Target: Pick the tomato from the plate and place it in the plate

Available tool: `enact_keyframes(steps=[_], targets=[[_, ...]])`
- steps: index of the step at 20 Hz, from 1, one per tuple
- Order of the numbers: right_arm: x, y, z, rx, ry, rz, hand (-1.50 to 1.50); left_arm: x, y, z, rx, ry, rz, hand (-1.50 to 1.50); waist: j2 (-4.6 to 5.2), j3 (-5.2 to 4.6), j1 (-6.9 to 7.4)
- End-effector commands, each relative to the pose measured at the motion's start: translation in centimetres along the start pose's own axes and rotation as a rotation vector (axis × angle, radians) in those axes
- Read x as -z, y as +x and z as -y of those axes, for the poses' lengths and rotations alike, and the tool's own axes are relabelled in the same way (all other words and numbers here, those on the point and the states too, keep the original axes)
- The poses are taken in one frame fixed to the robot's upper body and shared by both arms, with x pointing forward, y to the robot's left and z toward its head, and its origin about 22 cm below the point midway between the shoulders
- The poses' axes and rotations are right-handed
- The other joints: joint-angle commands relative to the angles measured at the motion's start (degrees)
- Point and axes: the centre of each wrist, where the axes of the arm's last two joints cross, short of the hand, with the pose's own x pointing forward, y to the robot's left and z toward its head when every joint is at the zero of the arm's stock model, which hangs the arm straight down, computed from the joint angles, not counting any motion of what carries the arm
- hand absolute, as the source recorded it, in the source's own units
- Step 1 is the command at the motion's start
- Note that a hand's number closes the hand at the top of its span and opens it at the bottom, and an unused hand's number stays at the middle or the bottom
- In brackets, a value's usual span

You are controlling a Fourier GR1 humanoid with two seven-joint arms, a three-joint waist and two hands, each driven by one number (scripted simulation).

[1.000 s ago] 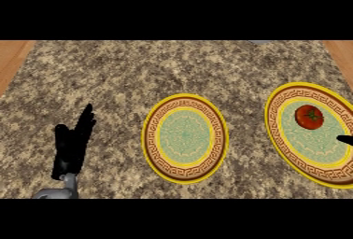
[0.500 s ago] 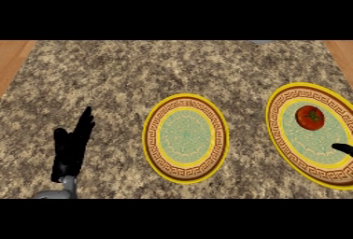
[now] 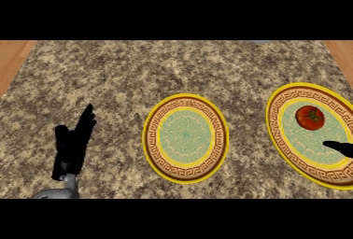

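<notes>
Right hand (image 3: 341, 148) edged further in, seemingly nearer tomato (image 3: 310, 117).

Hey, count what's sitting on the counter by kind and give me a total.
Plates: 2, a middle plate and a right plate
Tomatoes: 1, the tomato on the right plate
Total: 3

Kitchen, speckled granite counter (image 3: 172, 70), wooden edges, two ornate plates (image 3: 185, 138).

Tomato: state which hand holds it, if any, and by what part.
Nothing is held. The tomato lies on the right plate; the right hand is short of it, and the left hand is open.
</notes>
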Motion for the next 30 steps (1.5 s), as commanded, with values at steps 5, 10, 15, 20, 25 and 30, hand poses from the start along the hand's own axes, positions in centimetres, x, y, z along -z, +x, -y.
enact_keyframes(steps=[5,10,15,20,25,30], targets=[[-1.7,-2.1,2.3,-0.052,-0.045,-0.034,-1.50,-0.9,0.0,0.7,0.005,-0.002,0.001,0.00,-0.02,0.00,-0.02],[-1.6,-2.7,3.3,-0.060,-0.057,-0.057,-1.50,-2.0,0.2,1.0,-0.010,0.001,-0.003,0.00,-0.04,0.00,0.09],[-3.8,-4.7,5.8,-0.082,-0.103,-0.057,-1.50,-0.7,1.8,1.1,0.014,-0.008,-0.001,0.00,-0.01,0.02,-0.05],[-3.2,-4.6,7.3,-0.095,-0.141,-0.067,-1.50,-0.4,0.5,0.5,-0.001,0.000,0.000,0.00,-0.02,0.00,-0.06],[-4.0,-5.8,7.7,-0.058,-0.167,-0.073,-1.50,-0.8,-0.7,-0.6,-0.011,-0.012,0.006,0.00,0.00,0.00,0.04],[-4.7,-6.9,8.8,-0.096,-0.249,-0.094,-1.50,-0.1,-1.0,-0.6,-0.004,-0.007,0.007,0.00,0.14,0.08,0.40]])
